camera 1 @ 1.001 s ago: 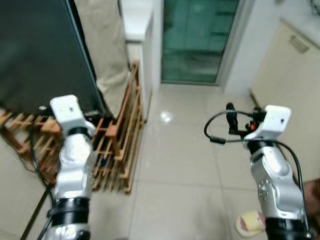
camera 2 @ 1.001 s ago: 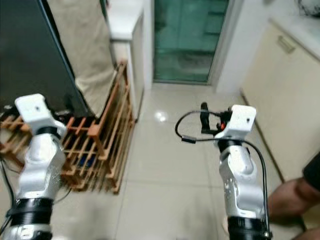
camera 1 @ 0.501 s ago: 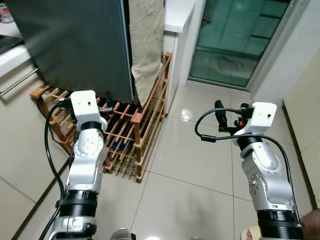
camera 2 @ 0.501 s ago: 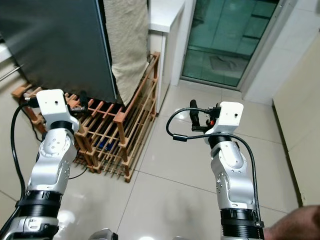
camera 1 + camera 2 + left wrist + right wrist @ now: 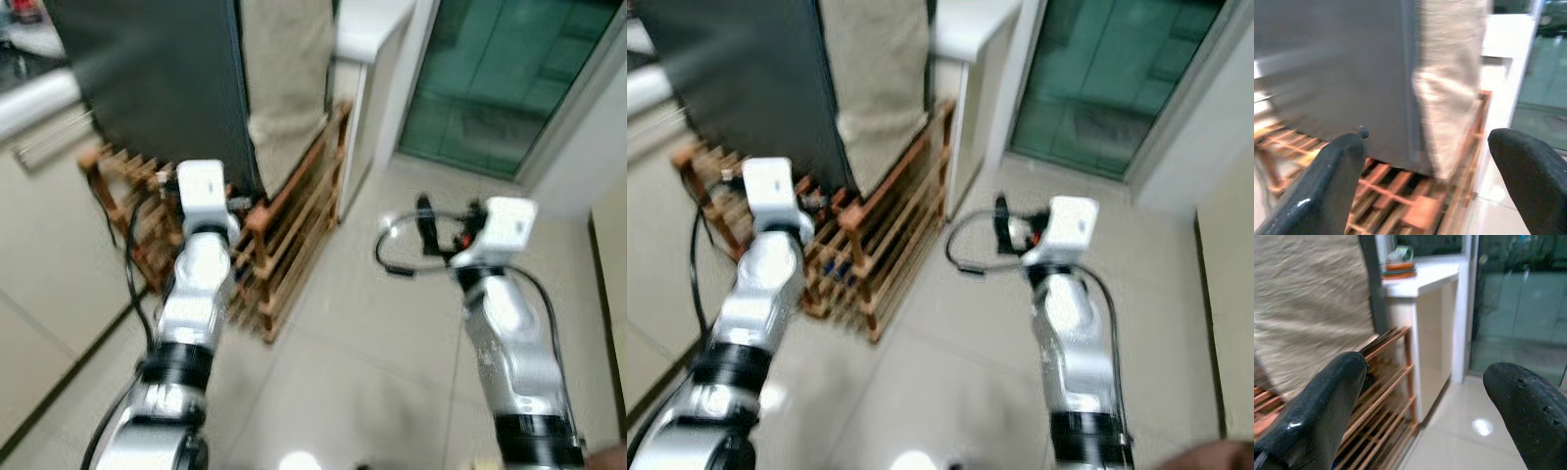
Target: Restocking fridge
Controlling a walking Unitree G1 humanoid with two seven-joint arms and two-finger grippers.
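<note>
Fridge (image 5: 157, 88) dark above wooden rack (image 5: 284, 235), both grippers, left (image 5: 1425, 181) and right (image 5: 1425, 406), spread wide and empty: approach step, likely needing stock fetched first.

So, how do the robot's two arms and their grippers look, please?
Both arms are silver metal segments with a black ring band near the base. Each wrist ends in a white boxy housing. A black cable loops beside the right arm and another hangs along the left arm. The left gripper and right gripper each have two thick, rounded, matte black fingers.
</note>
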